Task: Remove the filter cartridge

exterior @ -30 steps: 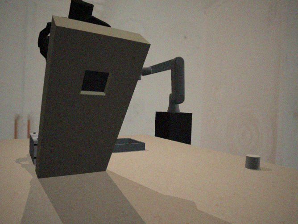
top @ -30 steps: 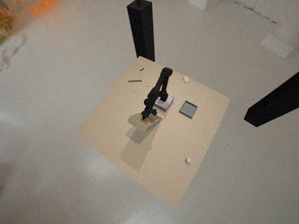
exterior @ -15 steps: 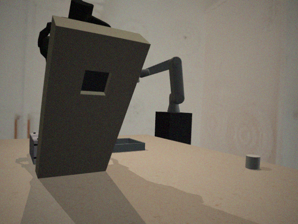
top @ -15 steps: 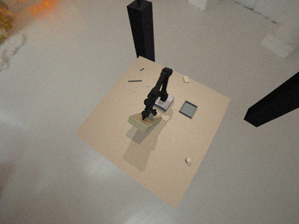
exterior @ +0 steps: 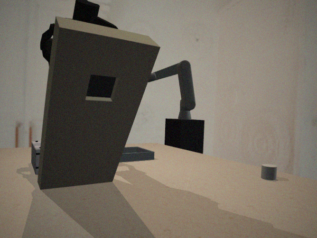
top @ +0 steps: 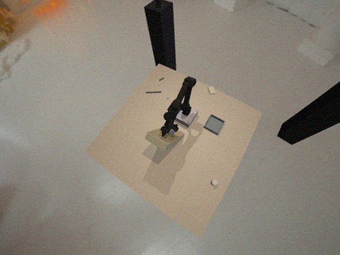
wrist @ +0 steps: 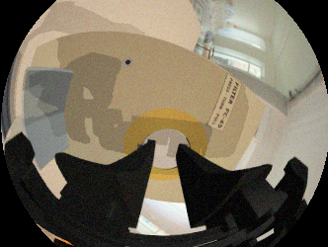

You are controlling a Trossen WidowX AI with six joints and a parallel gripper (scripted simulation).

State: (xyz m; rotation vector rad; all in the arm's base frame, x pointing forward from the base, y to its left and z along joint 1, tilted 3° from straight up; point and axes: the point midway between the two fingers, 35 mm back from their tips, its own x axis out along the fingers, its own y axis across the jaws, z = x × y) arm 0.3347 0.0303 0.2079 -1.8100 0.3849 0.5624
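The round grey-white cartridge (wrist: 170,135) sits inside a yellow ring on the face of the tan service panel (wrist: 163,89) (exterior: 84,132) (top: 153,137), which leans on the table. My gripper (wrist: 165,144) is shut on the cartridge, a fingertip at each of its two slots; the fingers hide most of the slots. A dark seam shows along the cartridge's lower right edge. How far it stands out from the panel I cannot tell. The blue-grey tray (top: 214,125) (exterior: 139,155) (wrist: 50,86) lies empty on the table, to the panel's right in the top view.
A pale box (top: 188,120) stands between the panel and the arm's base. A small grey cylinder (top: 214,182) (exterior: 268,172) stands near the table's edge. A dark rod (top: 153,92), a cream block (top: 211,90) and small bits lie towards the back. Black pillars stand beyond the table.
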